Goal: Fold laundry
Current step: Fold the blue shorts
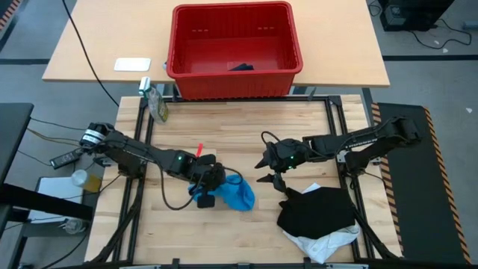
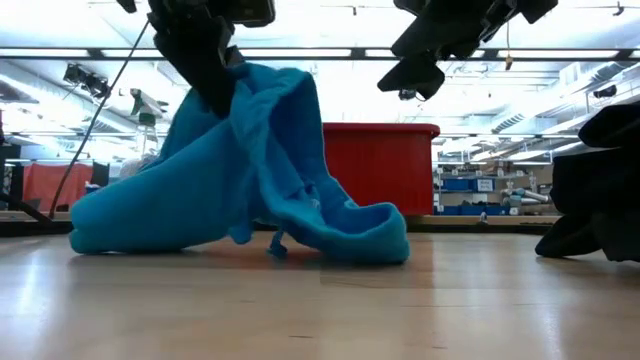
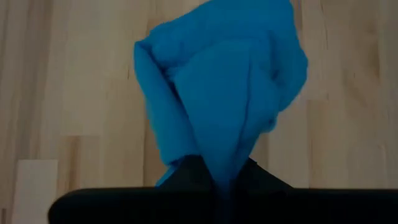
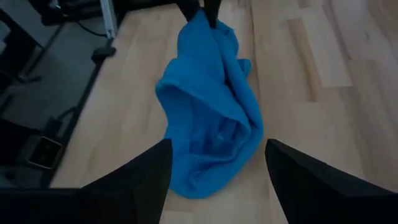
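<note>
- Blue garment [image 2: 250,170]: my left gripper [image 1: 207,183] pinches its top, its lower part still resting on the table [image 1: 246,232].
- My right gripper [image 4: 214,168] hovers nearby, fingers spread wide, holding nothing.

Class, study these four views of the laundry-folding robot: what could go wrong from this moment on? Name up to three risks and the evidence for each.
1. The left gripper pinches only one bunched part of the blue garment; the cloth may slip out or stay crumpled.
2. The open right gripper hovers facing it; it might grab several layers at once.
3. The black garment and white garment are heaped near the table's edge and might slide off.
</note>
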